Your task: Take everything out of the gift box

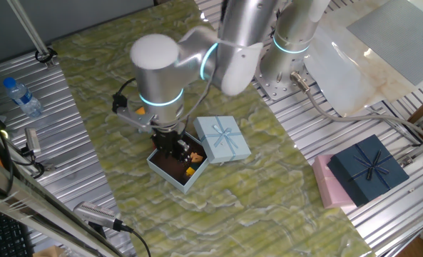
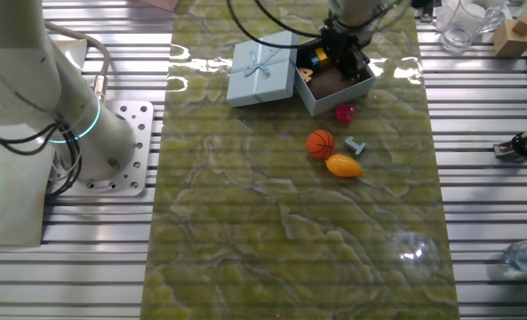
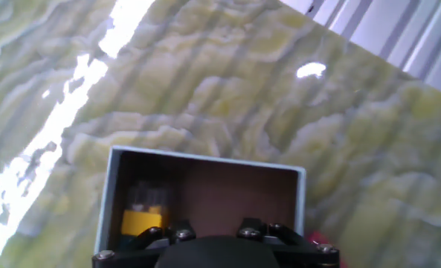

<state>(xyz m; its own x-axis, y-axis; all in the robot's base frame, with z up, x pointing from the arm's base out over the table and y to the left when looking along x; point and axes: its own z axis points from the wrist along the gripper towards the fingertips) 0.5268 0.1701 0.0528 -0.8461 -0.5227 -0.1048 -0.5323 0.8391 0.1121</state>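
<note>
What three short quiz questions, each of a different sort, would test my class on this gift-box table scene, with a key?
1. True or false: the basketball lies inside the gift box.
2. Which lies nearest the mango-like fruit? A) lid B) basketball C) water bottle
3. Fill in: the gripper is over the ___.

Key: 1 false, it lies on the mat outside; 2 B; 3 gift box, where a yellow piece remains.

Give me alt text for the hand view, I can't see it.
Looking down into the open pale-blue gift box with its brown inside, a small yellow toy sits in the left corner. The dark tool fills the bottom edge; green marbled table surrounds the box.
</note>
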